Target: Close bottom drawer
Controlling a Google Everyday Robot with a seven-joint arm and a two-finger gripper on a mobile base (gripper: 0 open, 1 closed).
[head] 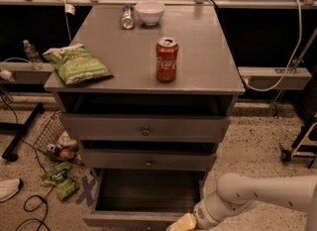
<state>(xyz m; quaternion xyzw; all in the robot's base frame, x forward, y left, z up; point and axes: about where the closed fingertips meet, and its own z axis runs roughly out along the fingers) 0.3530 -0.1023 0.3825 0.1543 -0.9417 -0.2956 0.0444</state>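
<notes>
**Grey three-drawer cabinet with the lowest drawer pulled out, arm at its front corner**

The bottom drawer (pixel 143 195) stands well out from the cabinet (pixel 213 71) at floor level, with its dark inside showing. Its flat front lies at the lower edge of the view. Above it, the middle drawer (pixel 147 160) and the top drawer (pixel 145 127) each sit out a little, and each carries a small round knob.

The gripper (pixel 182 223), on a white arm (pixel 257 195) reaching in from the right, is low down at the right end of the bottom drawer's front. Whether it is open or closed cannot be told.

On the cabinet top are an upright red cola can (pixel 167 59), a green crisp bag (pixel 77 64), a white bowl (pixel 149 12) and, just beside the bowl, a silver can (pixel 127 17) on its side. A wire basket (pixel 52 133) and green packets (pixel 60 178) lie on the speckled floor to the left.
</notes>
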